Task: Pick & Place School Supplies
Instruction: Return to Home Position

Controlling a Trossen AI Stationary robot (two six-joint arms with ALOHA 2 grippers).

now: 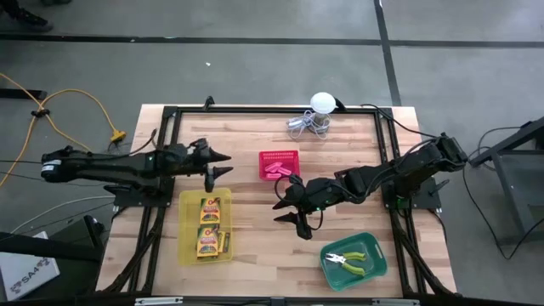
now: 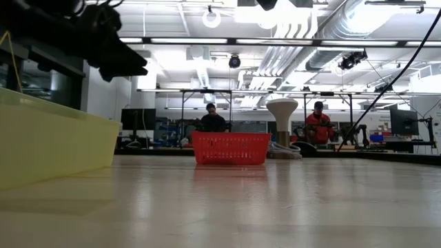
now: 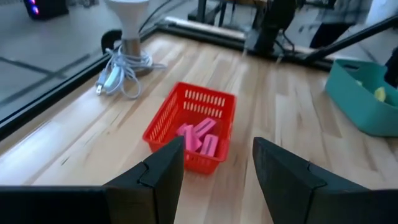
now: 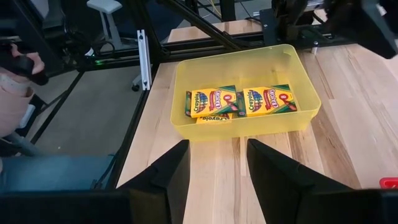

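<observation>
Both grippers empty, fingers part open; all supplies sit in containers.

Near right: pliers (image 1: 348,257) lie in the green tray (image 1: 380,265), close to the table's (image 1: 255,255) near edge. Near left: crayon boxes (image 1: 209,225) lie flat in the yellow tray (image 1: 185,229). Bare wood runs between the two trays. The right gripper (image 1: 287,217) reaches in from the right over mid-table, arm held high, pointing toward the yellow tray. Farther: pink erasers (image 1: 276,171) lie in the red basket (image 1: 279,154). The left gripper (image 1: 226,165) is just left of it, arm stretched level and raised off the wood. Far edge: white ball lamp (image 1: 321,104) beside the black frame (image 1: 255,109).
</observation>
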